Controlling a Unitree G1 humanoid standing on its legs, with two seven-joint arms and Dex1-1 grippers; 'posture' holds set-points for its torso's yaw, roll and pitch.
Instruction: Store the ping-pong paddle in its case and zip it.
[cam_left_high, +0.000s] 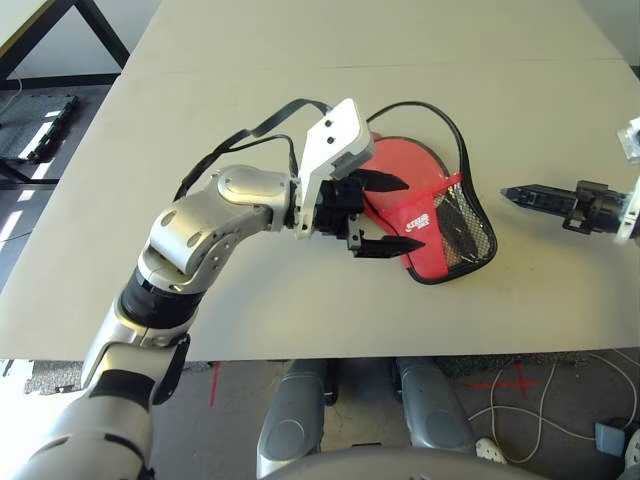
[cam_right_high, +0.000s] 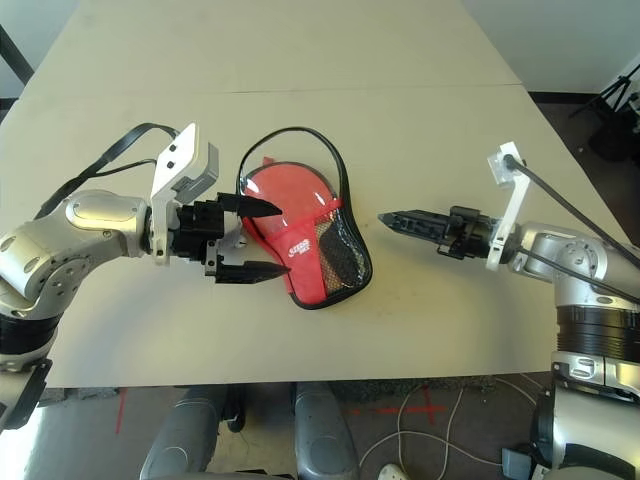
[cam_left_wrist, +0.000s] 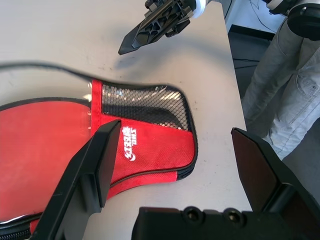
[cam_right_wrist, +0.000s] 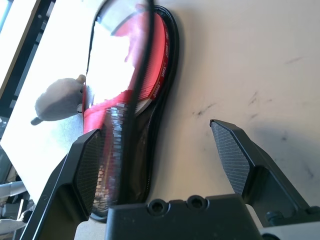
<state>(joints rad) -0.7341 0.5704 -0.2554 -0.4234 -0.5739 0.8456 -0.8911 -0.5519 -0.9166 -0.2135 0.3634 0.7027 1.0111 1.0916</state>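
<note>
The case (cam_right_high: 300, 265) lies flat mid-table: red fabric, white logo, black mesh pocket (cam_left_high: 460, 225). Its black zipper edge (cam_right_high: 300, 132) stands up in an open loop. Inside shows a smooth round red face, the ping-pong paddle (cam_right_high: 285, 190); I cannot make out its handle. My left gripper (cam_right_high: 270, 238) is open at the case's left end, one finger (cam_left_wrist: 102, 155) over the red fabric, the other over bare table. My right gripper (cam_right_high: 400, 220) hovers to the right of the case, apart from it, pointing at it. In the right wrist view my right gripper (cam_right_wrist: 156, 130) is open and holds nothing.
The pale table (cam_left_high: 250, 110) has a seam across its far half and its front edge close below the case. A black cable (cam_left_high: 250, 135) loops off my left wrist. A person's trouser legs (cam_left_wrist: 285, 95) stand past the table's front edge. Cables lie on the floor.
</note>
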